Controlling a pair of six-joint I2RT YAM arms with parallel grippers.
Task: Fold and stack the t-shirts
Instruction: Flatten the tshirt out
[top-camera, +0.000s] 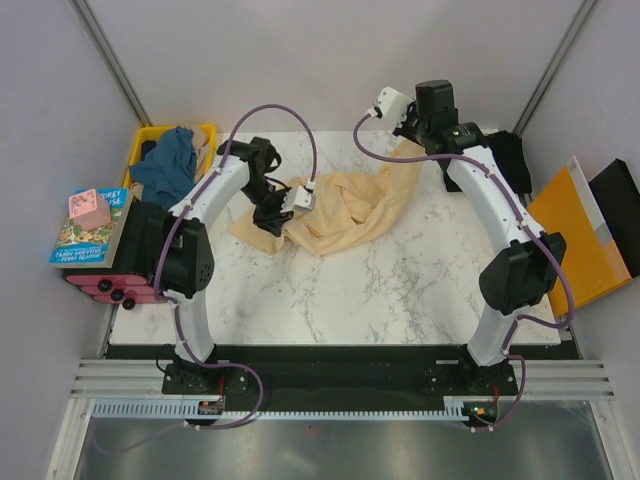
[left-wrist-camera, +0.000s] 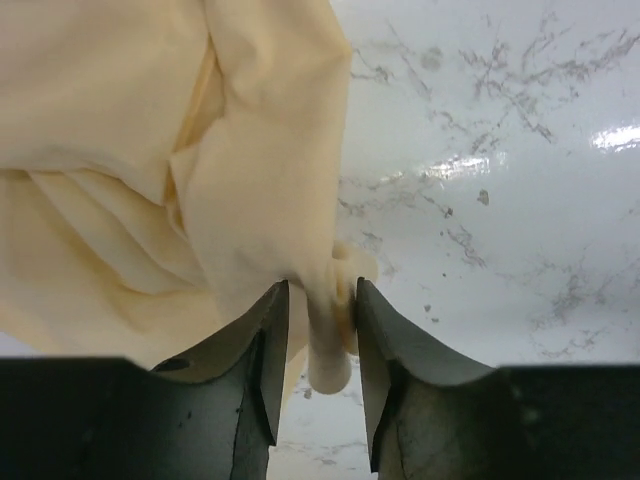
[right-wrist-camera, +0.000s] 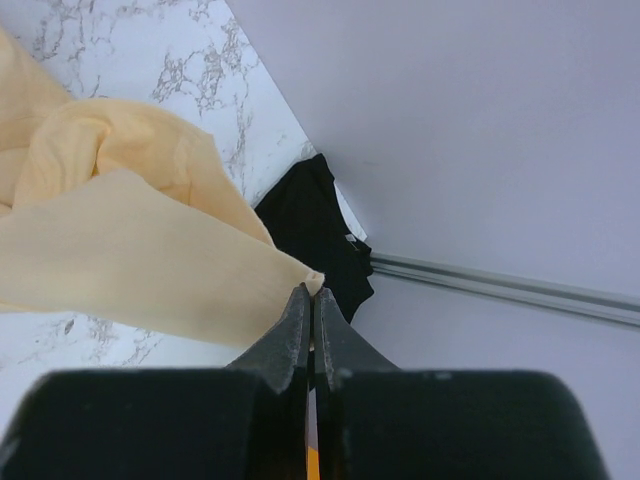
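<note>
The pale cream-yellow t-shirt lies crumpled on the marble table, stretched from the left centre towards the back right. My left gripper is opening around a rolled fold of it just above the table. My right gripper is shut on a corner of the same shirt and holds it lifted at the back right. The black t-shirt lies at the table's back right edge, partly hidden behind my right arm; it also shows in the right wrist view. The teal-blue t-shirt is bunched in the crate.
The yellow plastic crate stands at the back left. A book with a pink object on it lies on a stack at the left. The orange flat folder lies off the right edge. Walls enclose the back and sides.
</note>
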